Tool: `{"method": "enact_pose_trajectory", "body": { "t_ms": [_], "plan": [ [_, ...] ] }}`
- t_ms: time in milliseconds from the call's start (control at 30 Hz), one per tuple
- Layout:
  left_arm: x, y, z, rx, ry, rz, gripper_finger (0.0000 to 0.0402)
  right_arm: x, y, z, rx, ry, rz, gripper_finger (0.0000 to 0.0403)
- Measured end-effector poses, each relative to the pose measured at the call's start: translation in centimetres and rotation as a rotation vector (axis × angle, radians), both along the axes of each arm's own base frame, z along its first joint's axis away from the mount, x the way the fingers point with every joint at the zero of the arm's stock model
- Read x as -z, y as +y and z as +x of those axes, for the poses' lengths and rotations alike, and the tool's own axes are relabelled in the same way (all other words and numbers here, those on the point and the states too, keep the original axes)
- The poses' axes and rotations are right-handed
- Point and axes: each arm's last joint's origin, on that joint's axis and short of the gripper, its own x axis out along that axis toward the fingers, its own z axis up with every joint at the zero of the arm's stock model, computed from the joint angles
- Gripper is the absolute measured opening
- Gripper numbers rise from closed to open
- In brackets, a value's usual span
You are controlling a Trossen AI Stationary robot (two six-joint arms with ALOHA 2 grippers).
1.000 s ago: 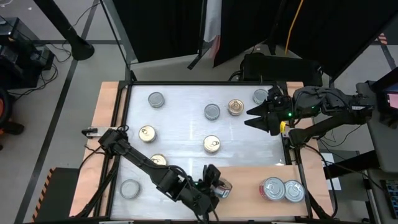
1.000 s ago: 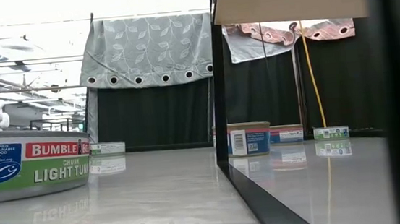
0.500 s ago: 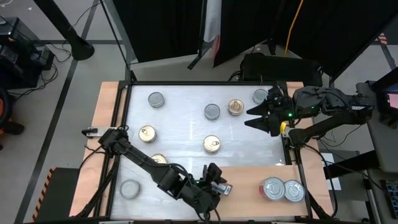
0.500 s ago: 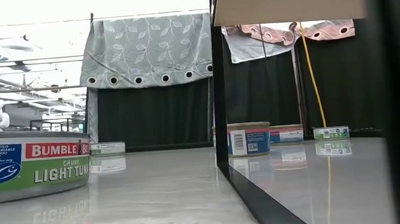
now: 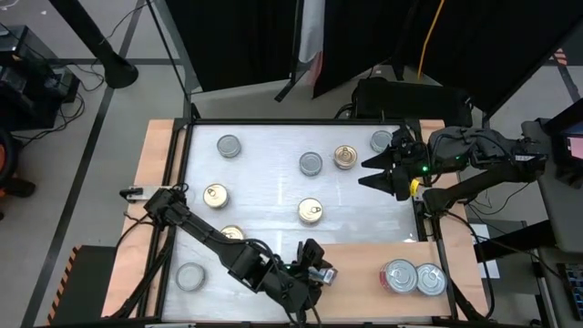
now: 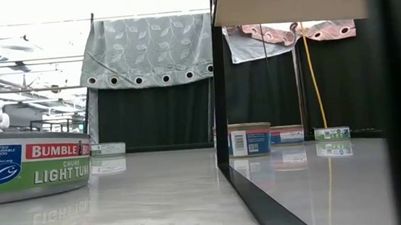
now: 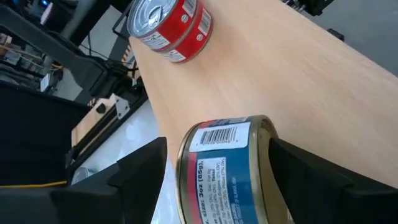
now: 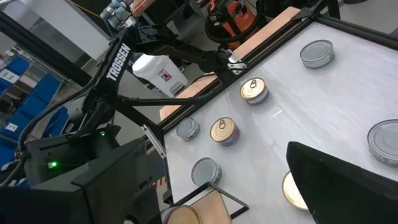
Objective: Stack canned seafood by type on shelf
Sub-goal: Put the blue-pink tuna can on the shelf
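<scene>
The left claw, a moment ago tighter on the blue-labelled can, now stands spread around it, seemingly releasing it at the shelf's left end.

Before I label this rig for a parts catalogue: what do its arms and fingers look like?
Both arms are black and jointed, trailing dark cables. The left gripper and right gripper have broad, dark fingers. A green light glows near the right wrist.

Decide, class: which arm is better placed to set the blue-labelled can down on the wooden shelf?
Left. The left gripper already has the blue-labelled can between its fingers at the shelf edge. The right gripper waits, open, across the table.
</scene>
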Motion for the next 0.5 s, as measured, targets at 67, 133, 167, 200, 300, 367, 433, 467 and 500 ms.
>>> {"method": "enact_pose_trajectory", "body": {
  "t_ms": [67, 133, 167, 200, 300, 367, 433, 467, 500],
  "plan": [
    [-0.3, 0.5, 0.0, -0.032, 0.001, -0.036, 0.0283, 0.0, 0.0, 0.0, 0.000, 0.000, 0.000, 0.0380],
    [-0.6, 1.2, 0.2, -0.064, 0.011, -0.089, 0.0283, 0.0, 0.0, 0.0, 0.000, 0.000, 0.000, 0.0380],
    [-0.6, 1.4, 0.2, -0.075, 0.025, -0.102, 0.0283, 0.0, 0.0, 0.0, 0.000, 0.000, 0.000, 0.0380],
    [-0.5, 1.7, 0.2, -0.074, 0.045, -0.108, 0.0283, 0.0, 0.0, 0.0, 0.000, 0.000, 0.000, 0.0380],
    [-0.4, 2.2, 0.4, -0.052, 0.080, -0.146, 0.0283, 0.0, 0.0, 0.0, -0.001, 0.000, -0.003, 0.0380],
    [-0.5, 2.4, 0.6, -0.064, 0.084, -0.185, 0.0283, 0.0, 0.0, 0.0, -0.001, 0.000, -0.003, 0.0380],
    [-0.5, 2.7, 0.7, -0.064, 0.087, -0.202, 0.0283, 0.0, 0.0, 0.0, -0.001, 0.000, -0.003, 0.0380],
    [-0.5, 2.7, 0.8, -0.063, 0.088, -0.205, 0.0283, 0.0, 0.0, 0.0, -0.001, 0.000, -0.004, 0.0380],
    [-0.5, 2.8, 0.8, -0.064, 0.088, -0.204, 0.0283, 0.0, 0.0, 0.0, -0.002, 0.000, -0.003, 0.0380]
  ]
}}
